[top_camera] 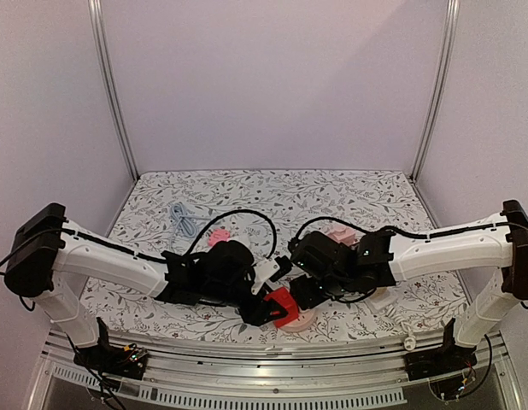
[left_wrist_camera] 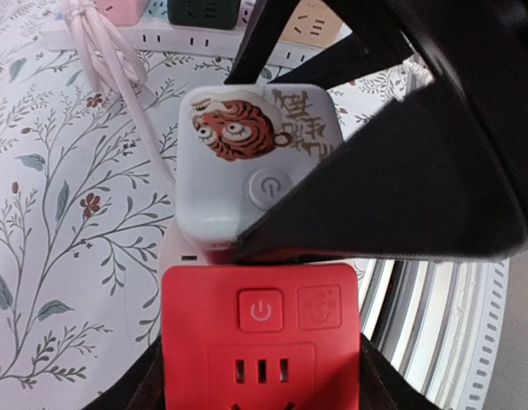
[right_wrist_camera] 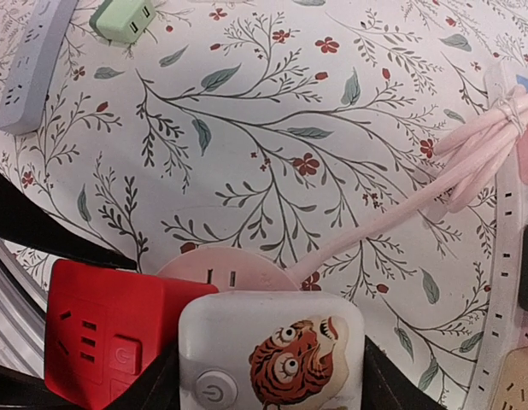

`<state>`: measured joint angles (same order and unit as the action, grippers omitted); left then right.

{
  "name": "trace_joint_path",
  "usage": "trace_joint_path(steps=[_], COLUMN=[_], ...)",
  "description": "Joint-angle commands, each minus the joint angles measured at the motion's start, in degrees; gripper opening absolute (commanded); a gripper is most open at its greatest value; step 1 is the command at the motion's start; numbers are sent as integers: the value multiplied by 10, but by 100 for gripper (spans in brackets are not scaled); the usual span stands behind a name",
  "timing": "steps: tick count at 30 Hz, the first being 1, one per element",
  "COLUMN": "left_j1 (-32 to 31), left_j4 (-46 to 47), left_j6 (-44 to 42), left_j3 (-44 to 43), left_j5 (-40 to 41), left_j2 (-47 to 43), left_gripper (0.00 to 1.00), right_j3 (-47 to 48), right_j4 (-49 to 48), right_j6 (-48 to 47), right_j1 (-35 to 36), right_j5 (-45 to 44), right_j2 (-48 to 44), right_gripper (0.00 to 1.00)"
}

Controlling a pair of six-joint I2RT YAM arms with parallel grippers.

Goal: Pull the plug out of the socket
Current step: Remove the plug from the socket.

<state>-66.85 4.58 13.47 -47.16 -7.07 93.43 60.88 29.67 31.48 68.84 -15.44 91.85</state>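
Left gripper [left_wrist_camera: 261, 386] clamps the red plug [left_wrist_camera: 261, 312]; right gripper [right_wrist_camera: 271, 386] clamps the white tiger plug [right_wrist_camera: 272, 342]. Both plugs sit side by side on the pink round socket [right_wrist_camera: 225, 272].

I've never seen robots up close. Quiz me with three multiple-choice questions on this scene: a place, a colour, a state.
1. The red cube and the white tiger cube stand on: A a round pink socket base; B a wooden tray; C a plate.
2. The cube between the left fingers is: A green; B red; C white.
3. The right fingers are: A spread over bare cloth; B closed on the white tiger cube; C holding a cable.
Answers: A, the pink base shows under both cubes; B, red sits between them in the left wrist view; B, they press the cube's sides.
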Motion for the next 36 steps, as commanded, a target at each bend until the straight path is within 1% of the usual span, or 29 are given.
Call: trace_joint_path(steps=[1,5,11,15,18,19,25,29,32,36], left_j1=[2,1,-1,-2,-2,-2,2,2,6,9], left_j4=[-44,-44,-44,-44,-44,-63,-103,-110,-99,-116], left_j6=[-2,-2,2,1,-1,-1,-2,9,9,-5], left_j3=[-5,-3,2,2,-2,-4,-26,-36,-37,-54], left_j5=[-10,-8,-7,0,-1,-1,9,25,31,32], left_j2=[25,29,35,36,37,37,38,28,27,39], left_gripper=[18,17,17,17,17,17,16,16,16,16], right_j3=[21,4,-41,-53,-52,-50,-9,-21,-29,-21], right_j4=[-36,-53,-103,-114,-113,-112,-61,-62,-64,-60], right_j6=[-8,19,79,102,95,88,11,-11,-24,-36], right_j1=[19,0,-52,-67,-66,-63,0,10,12,11], right_j5=[-25,-4,69,88,93,89,7,6,10,24], right_j2=[-30,-45,-78,-89,-88,-88,-72,-58,-63,-75], right_gripper=[20,20,20,20,20,20,20,20,20,20])
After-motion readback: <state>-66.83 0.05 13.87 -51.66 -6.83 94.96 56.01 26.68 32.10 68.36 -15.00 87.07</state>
